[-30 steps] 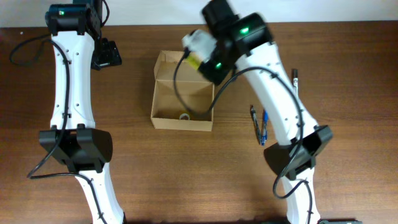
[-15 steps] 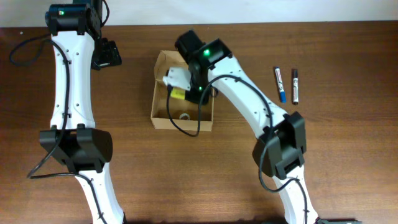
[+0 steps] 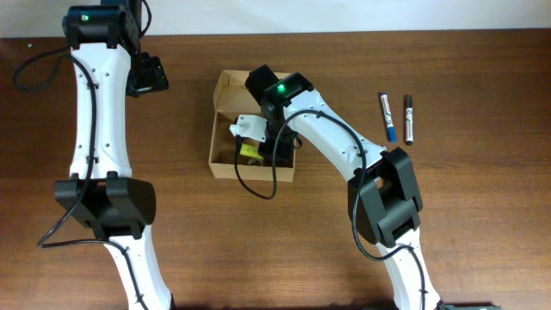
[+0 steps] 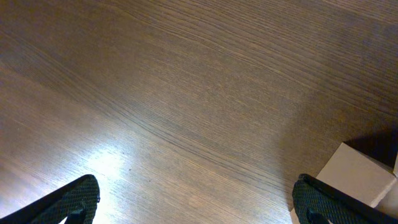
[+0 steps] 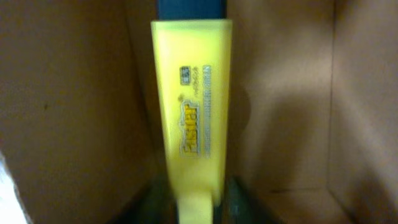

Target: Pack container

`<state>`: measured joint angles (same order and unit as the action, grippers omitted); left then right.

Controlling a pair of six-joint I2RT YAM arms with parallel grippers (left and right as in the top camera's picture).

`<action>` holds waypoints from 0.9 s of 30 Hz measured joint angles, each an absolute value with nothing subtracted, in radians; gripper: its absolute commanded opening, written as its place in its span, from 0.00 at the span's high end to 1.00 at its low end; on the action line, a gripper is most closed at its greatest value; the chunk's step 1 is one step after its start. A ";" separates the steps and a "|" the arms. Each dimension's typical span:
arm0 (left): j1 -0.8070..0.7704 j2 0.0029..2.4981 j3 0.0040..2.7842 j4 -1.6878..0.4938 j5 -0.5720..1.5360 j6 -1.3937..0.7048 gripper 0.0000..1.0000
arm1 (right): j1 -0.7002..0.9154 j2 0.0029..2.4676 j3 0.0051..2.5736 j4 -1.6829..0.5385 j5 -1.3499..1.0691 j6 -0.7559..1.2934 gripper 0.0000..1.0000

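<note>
Right pincer [image 5: 193,200] is opening around a yellow highlighter [image 5: 191,106], releasing it inside the box [image 3: 222,170] for packing — left pincer [image 4: 196,199] is idling released, well aside.

A robotics lab bench, it seems: two white jointed robot arms with black housings [image 3: 90,112], green status lights [image 3: 83,16] lit and loose black cables [image 3: 26,69], over a dark brown wood-grain table [image 4: 186,93] stretching ahead of the black fingers [image 4: 71,199] of the left gripper [image 4: 196,186].
</note>
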<state>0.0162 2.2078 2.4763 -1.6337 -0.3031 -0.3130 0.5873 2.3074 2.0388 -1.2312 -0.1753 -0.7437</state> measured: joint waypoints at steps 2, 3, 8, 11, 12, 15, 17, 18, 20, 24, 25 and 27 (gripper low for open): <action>0.016 2.208 2.476 -1.634 -0.303 -0.313 0.00 | 0.587 2.307 2.043 -1.235 -0.178 -0.720 0.45; 0.016 2.208 2.476 -1.634 -0.303 -0.313 0.00 | 0.587 2.307 2.049 -1.243 -0.179 -0.707 0.45; 0.016 2.208 2.476 -1.634 -0.303 -0.313 0.00 | 0.587 2.308 2.202 -1.315 -0.154 -0.638 0.55; 0.016 2.208 2.476 -1.634 -0.303 -0.313 0.00 | 0.587 2.303 2.370 -1.352 -0.101 -0.546 0.62; 0.016 2.208 2.476 -1.634 -0.303 -0.313 0.00 | 0.587 2.296 2.424 -1.363 -0.076 -0.513 0.62; 0.016 2.208 2.476 -1.634 -0.303 -0.313 0.00 | 0.577 2.246 2.519 -1.381 -0.013 -0.434 0.61; 0.016 2.208 2.476 -1.634 -0.303 -0.313 0.00 | 0.561 2.201 2.539 -1.389 0.016 -0.396 0.60; 0.016 2.208 2.476 -1.634 -0.303 -0.313 0.00 | 0.544 2.174 2.547 -1.396 0.031 -0.374 0.57; 0.016 2.208 2.476 -1.634 -0.303 -0.313 0.00 | 0.493 2.135 2.556 -1.409 0.049 -0.329 0.56; 0.016 2.208 2.476 -1.634 -0.303 -0.313 0.00 | 0.325 2.112 2.539 -1.412 0.062 -0.237 0.53; 0.016 2.208 2.476 -1.634 -0.303 -0.313 0.00 | 0.278 2.112 2.515 -1.408 0.056 -0.221 0.52; 0.016 2.208 2.476 -1.634 -0.303 -0.313 0.00 | 0.178 2.121 2.444 -1.390 0.030 -0.195 0.53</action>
